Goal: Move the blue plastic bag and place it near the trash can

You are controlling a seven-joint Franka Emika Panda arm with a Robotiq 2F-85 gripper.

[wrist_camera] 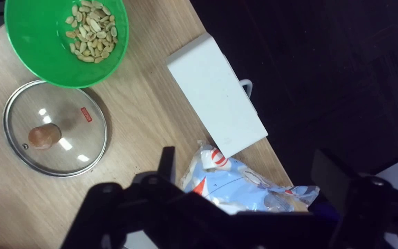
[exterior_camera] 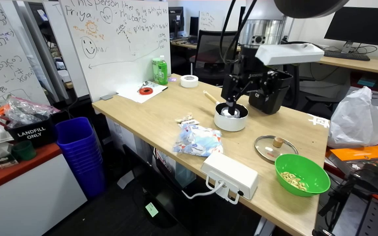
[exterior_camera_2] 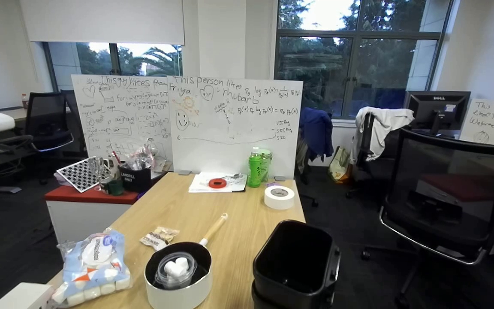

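Observation:
The blue plastic bag [exterior_camera: 198, 141] is a light-blue printed, partly clear bag of white marshmallows. It lies on the table near the edge, beside a white box, in both exterior views [exterior_camera_2: 97, 264]. A black open bin [exterior_camera: 269, 102] stands on the table's far side, beyond the pot; its inside looks empty in an exterior view [exterior_camera_2: 257, 268]. My gripper [exterior_camera: 246, 102] hangs above the table by the pot. In the wrist view my gripper [wrist_camera: 245, 159] is open, with nothing between its fingers. The bag [wrist_camera: 235, 185] shows below, between them, partly hidden by the gripper.
A white pot [exterior_camera: 230, 122] holds a clear cup of marshmallows. A white box [exterior_camera: 231, 172] touches the table edge. A glass lid [exterior_camera: 264, 147] and green bowl of peanuts [exterior_camera: 310, 170] lie nearby. A small packet [exterior_camera_2: 159, 237] and tape roll [exterior_camera_2: 279, 204] are farther along. Blue bins [exterior_camera: 80, 157] stand on the floor.

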